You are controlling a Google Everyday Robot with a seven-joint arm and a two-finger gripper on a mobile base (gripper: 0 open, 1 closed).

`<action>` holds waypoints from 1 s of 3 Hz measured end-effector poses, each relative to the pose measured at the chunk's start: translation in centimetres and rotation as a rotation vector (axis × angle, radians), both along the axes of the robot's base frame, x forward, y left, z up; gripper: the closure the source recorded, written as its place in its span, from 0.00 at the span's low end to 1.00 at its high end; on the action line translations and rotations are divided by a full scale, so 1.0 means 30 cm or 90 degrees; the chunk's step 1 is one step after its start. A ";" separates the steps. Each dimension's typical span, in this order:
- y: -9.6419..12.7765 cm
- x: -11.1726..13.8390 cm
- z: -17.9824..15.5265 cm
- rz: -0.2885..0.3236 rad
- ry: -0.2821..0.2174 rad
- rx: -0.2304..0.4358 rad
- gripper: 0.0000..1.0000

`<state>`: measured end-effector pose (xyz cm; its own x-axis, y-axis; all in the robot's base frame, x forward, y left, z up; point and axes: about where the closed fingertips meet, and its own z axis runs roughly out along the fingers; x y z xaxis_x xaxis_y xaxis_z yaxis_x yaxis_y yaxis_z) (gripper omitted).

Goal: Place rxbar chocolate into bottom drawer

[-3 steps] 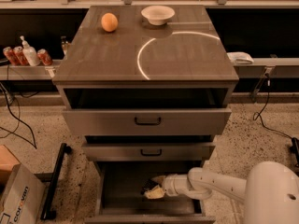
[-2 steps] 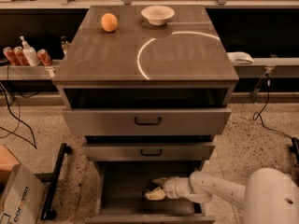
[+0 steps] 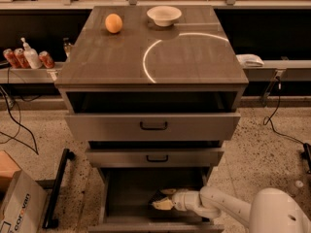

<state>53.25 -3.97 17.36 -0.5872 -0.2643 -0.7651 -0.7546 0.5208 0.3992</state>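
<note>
The bottom drawer is pulled open, a wide grey box at the foot of the cabinet. My gripper reaches into it from the right on a white arm and sits low over the drawer floor, right of the middle. A small dark flat shape, the rxbar chocolate, shows between the pale fingertips, and the gripper is shut on it. I cannot tell whether the bar touches the floor.
The top drawer and middle drawer, both with black handles, stand partly open above. An orange and a white bowl sit on the cabinet top. A cardboard box lies on the floor at the left.
</note>
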 end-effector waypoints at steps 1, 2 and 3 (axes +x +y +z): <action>-0.018 -0.011 -0.081 -0.014 0.032 -0.005 1.00; -0.030 -0.038 -0.125 -0.009 0.062 -0.031 0.82; -0.024 -0.040 -0.126 -0.008 0.062 -0.029 0.57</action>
<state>52.05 -4.69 13.59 -0.6611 -0.2895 -0.6922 -0.7073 0.5485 0.4460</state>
